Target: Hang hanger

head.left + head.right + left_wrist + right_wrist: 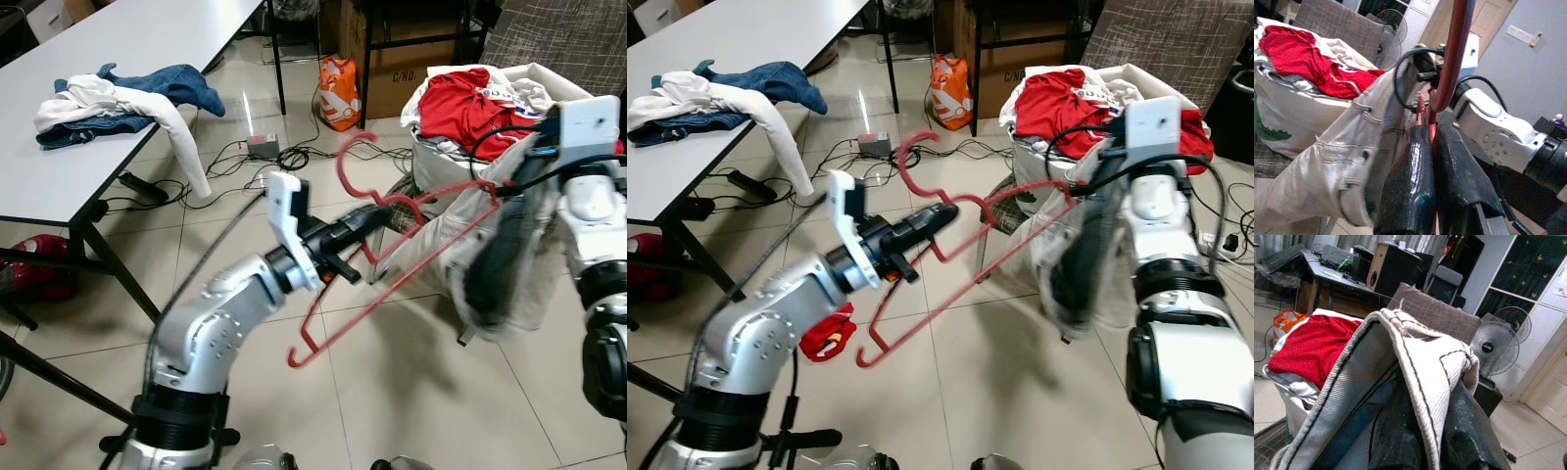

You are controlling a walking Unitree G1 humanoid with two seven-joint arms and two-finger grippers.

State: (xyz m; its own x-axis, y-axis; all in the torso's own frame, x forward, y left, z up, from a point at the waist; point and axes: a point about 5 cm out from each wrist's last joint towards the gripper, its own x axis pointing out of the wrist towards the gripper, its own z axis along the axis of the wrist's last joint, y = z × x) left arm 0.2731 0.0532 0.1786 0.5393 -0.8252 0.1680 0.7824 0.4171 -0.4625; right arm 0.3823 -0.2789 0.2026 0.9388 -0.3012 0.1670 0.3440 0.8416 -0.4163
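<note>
Faint stencilled lettering showing on one cardboard box; nothing else reading clearly.
Sitting under the dark shelf frame at the back, beside the orange bag (pixel 338 92), the cardboard box (pixel 397 73) is carrying black characters along its lower face, appearing as "C/NO." in the left eye view. Markings on the orange bag blurring into white patches, not legible. White plate on the wall (pixel 1520 34) in the left wrist view showing no readable characters.

You had the red wire hanger (pixel 387 257) tilted in midair, hook up and far, its right end outside the pale trousers (pixel 509 245).
</note>
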